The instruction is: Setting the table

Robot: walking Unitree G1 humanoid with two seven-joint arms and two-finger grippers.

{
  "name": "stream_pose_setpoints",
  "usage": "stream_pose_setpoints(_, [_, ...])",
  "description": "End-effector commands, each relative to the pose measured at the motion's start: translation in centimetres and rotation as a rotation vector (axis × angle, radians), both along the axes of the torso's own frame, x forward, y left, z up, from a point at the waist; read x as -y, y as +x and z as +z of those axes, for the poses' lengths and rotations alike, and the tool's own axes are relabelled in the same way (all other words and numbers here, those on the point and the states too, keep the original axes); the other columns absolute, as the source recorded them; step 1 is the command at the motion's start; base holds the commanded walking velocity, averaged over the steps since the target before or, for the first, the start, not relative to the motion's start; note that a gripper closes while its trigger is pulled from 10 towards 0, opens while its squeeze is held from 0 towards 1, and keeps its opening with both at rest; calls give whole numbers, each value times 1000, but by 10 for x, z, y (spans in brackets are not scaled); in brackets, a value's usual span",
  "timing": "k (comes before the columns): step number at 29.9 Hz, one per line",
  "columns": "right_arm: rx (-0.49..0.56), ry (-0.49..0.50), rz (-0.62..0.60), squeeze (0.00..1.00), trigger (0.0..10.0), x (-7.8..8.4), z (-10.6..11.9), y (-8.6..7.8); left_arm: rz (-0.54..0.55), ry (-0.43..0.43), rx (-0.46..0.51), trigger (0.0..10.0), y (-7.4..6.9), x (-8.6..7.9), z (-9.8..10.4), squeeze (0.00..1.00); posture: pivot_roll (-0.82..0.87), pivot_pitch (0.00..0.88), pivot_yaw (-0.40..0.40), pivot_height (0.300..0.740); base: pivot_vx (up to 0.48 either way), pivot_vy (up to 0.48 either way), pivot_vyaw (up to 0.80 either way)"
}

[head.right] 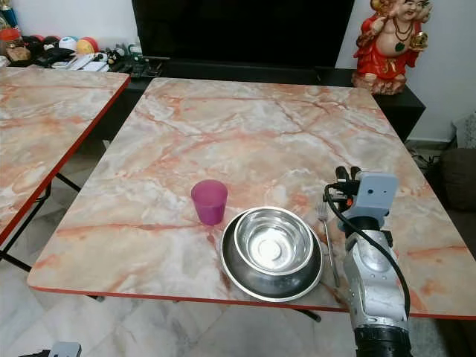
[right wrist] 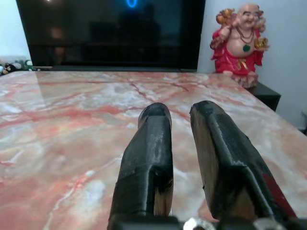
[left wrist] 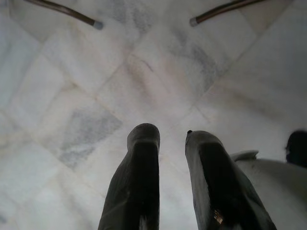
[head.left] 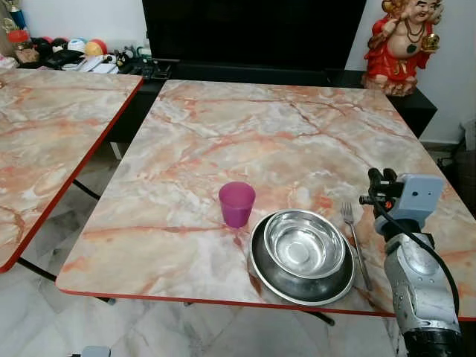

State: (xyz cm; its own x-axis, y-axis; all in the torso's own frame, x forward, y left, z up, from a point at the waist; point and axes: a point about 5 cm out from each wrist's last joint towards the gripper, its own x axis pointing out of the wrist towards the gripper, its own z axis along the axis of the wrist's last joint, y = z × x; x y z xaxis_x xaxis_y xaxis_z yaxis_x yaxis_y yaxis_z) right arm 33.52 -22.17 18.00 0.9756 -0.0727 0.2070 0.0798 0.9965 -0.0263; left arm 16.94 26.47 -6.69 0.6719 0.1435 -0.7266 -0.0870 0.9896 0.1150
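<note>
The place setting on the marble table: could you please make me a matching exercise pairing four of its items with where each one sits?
Things:
1. purple cup
2. steel bowl
3. fork
4. right claw

Places:
A. nested inside the larger steel dish
B. lying flat between the dish and the robot's right arm
C. standing upright just left of the dish, toward the table's middle
D. raised over the marble table, pointing toward the red statue and dark screen

Pairs: 1-C, 2-A, 3-B, 4-D
</note>
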Motion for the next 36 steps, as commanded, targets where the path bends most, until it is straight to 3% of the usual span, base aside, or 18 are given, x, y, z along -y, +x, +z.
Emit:
stream_pose_setpoints(1, [31,-8,6,0,10000,1,4,-3,109,-56,-13,10000,-7,-2,-4,0,34,30,-28,740,0,0,0])
stream_pose_setpoints(2, [34,-6,9,0,10000,0,4,-3,186,-84,3,10000,-7,-6,-3,0,33,31,-29,740,0,0,0])
stream_pose_setpoints(5, [33,-8,10,0,10000,0,4,-3,252,-107,15,10000,-8,-10,-2,0,34,29,-30,740,0,0,0])
stream_pose_setpoints(13, [40,-7,16,0,10000,-1,6,-2,185,-85,-6,10000,-7,-7,-3,0,41,48,-33,740,0,78,0])
stream_pose_setpoints(36, [68,-27,37,0,10000,-5,12,0,199,-98,0,10000,-9,-4,-4,0,46,76,-40,740,0,480,0])
